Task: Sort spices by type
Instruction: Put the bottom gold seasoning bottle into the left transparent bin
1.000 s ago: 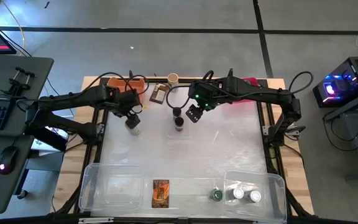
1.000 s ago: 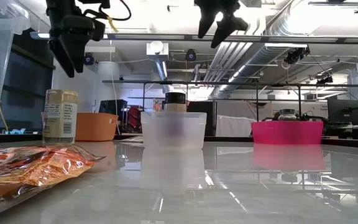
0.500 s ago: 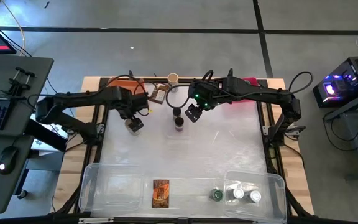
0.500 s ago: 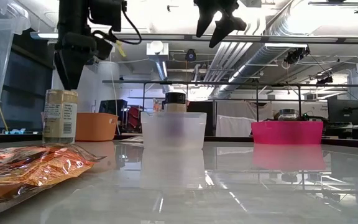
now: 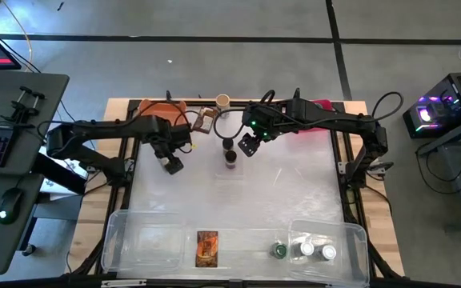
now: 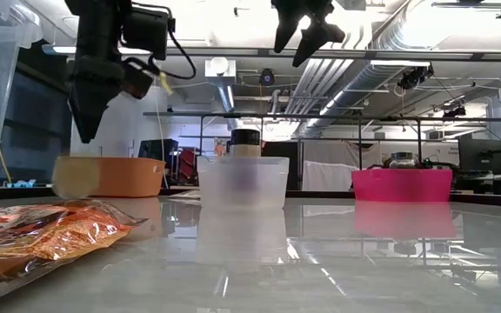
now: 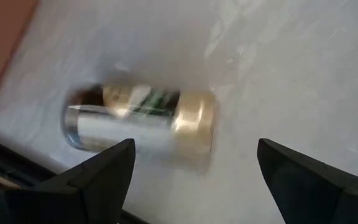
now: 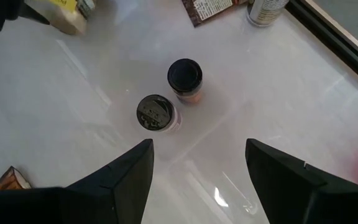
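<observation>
Tan-capped spice jar (image 7: 143, 121) lies tipped over on the bench (image 5: 278, 192) under the left gripper (image 5: 171, 162), jaws open; right gripper (image 5: 248, 145) hovers, jaws open too.

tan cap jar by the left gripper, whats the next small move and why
Probably lower the left gripper over the tan-capped jar and close across its body. The jar lies on its side on the table, the open fingers are above it and touch nothing, so it cannot be sorted until grasped.
</observation>
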Tool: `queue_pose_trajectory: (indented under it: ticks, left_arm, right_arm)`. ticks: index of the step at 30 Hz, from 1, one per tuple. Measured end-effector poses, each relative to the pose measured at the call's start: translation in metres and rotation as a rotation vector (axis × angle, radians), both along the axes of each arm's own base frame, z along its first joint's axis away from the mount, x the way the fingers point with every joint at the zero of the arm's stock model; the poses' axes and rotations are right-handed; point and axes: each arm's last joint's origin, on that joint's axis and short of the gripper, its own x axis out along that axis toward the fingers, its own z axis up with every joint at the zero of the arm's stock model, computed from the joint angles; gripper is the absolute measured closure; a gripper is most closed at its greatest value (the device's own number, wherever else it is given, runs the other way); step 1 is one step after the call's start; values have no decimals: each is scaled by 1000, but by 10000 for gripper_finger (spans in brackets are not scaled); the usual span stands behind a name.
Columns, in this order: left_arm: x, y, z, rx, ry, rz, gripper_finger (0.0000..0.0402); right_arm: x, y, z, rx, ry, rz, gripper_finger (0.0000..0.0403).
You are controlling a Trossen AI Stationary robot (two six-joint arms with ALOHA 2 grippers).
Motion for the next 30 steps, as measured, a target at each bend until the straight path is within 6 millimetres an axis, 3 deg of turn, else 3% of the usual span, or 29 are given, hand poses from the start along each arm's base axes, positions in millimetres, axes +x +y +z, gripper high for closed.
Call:
queue_pose_trajectory:
  ticks: [12,19,26,30]
  left_arm:
    - [-6,4,5,9,-2,-45,78]
    - [-9,-1,8,23,15,-471,78]
    - [-6,-1,6,153,159,-940,78]
    - [-6,2,6,142,182,-1108,78]
  right_arm:
    - [1,0,0,9,-15,-27,155]
    - [1,0,0,9,-17,-27,155]
    - [1,1,1,-21,-14,-37,155]
    - [1,1,1,-28,-12,-29,155]
